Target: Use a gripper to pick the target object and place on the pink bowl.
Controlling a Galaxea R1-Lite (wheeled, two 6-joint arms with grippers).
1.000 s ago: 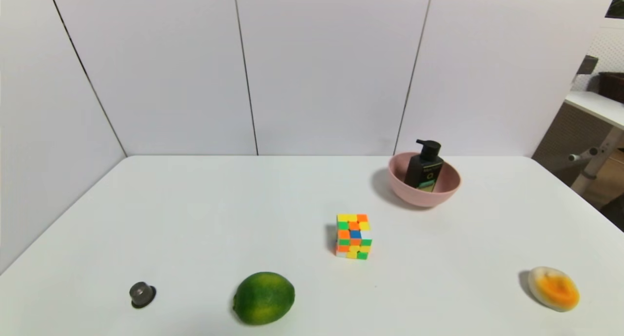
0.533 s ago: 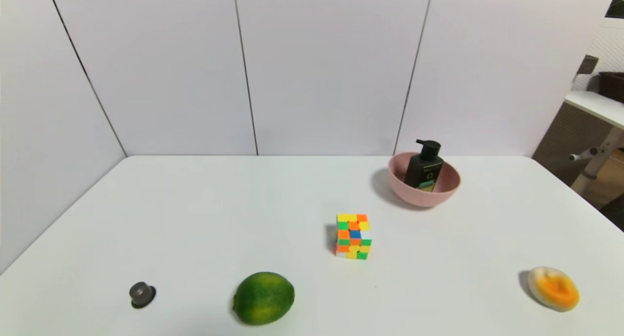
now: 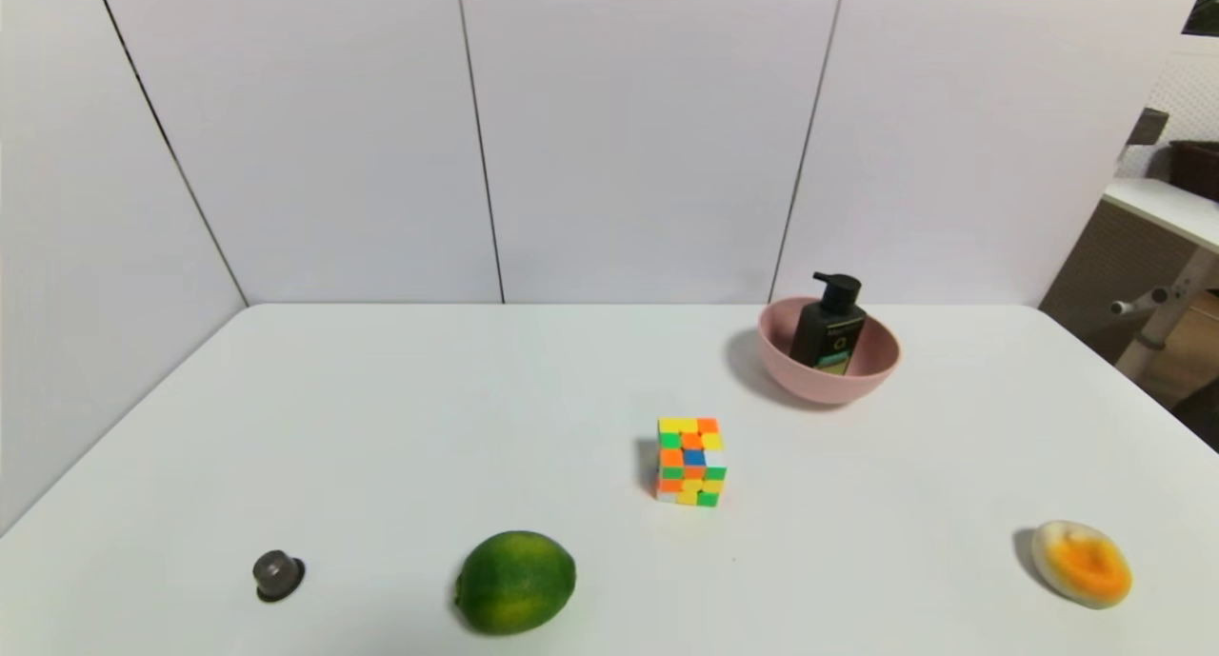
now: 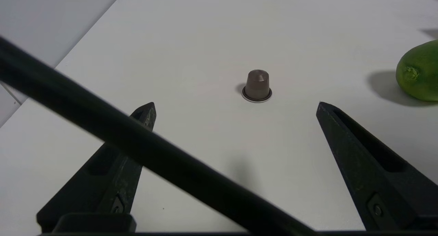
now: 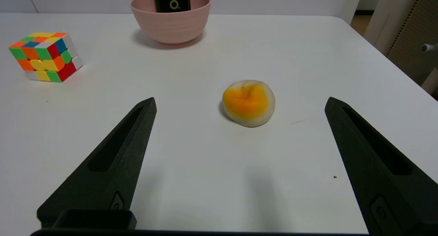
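One black pump bottle, held in one pink bowl near the table's far edge, right of centre. Two grippers, left and right, parked wide open, nothing gripped.

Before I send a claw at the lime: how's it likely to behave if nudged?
The lime will probably roll, given its rounded, oval body and nothing bracing it on the table. The path may curve, since it's longer than wide. Its skin looks smooth and a bit glossy, so it could slip from an off-centre pinch.
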